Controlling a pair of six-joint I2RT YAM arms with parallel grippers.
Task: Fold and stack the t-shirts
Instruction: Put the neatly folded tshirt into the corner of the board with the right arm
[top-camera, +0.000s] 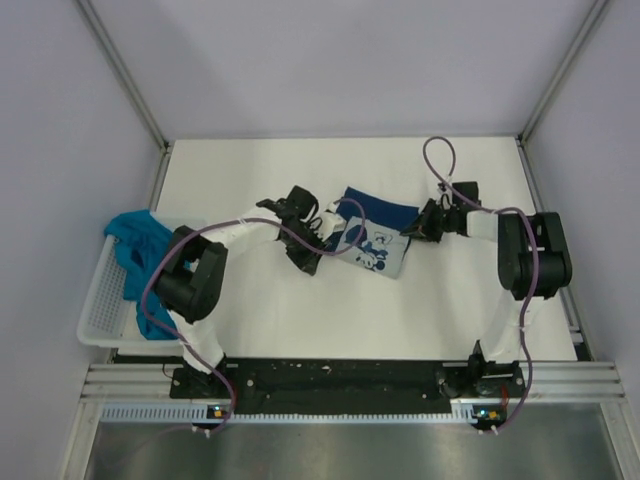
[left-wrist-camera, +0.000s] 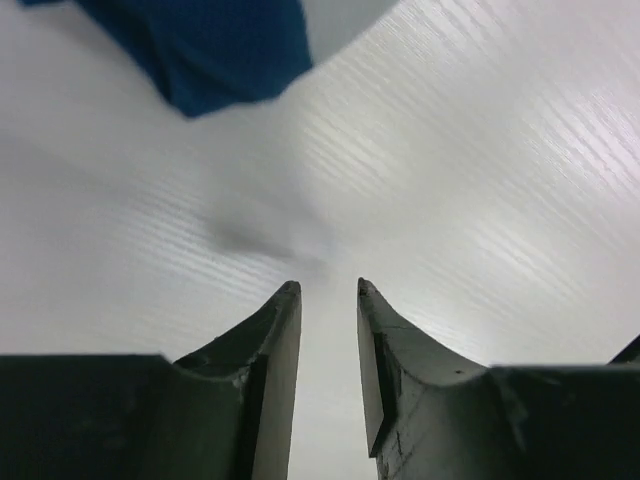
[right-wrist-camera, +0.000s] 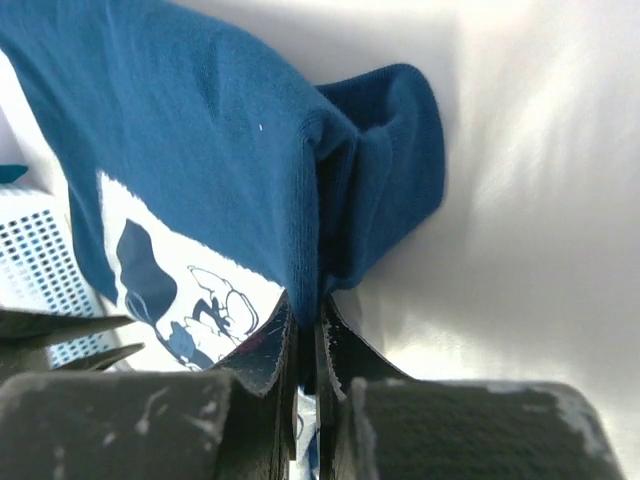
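Overhead view of a white table (top-camera: 350, 320) with two robot arms mounted at its near edge. A broad strip of bare tabletop lies in front of the arm bases.

At mid-table there is one dark navy t-shirt (top-camera: 378, 212), partly folded, with its pale printed graphic facing the near side. The right gripper (right-wrist-camera: 305, 315) is clamped on a folded edge of this shirt at its right side. The left gripper (left-wrist-camera: 328, 288) is beside the shirt's left edge, over bare table. Its fingers are slightly parted and hold nothing.

On the left, a white lattice basket (top-camera: 95, 310) overhangs the table's side edge, with one teal t-shirt (top-camera: 135, 240) draped in it. More bare tabletop lies beyond the navy shirt, up to the far wall.

Count: two shirts, one basket.
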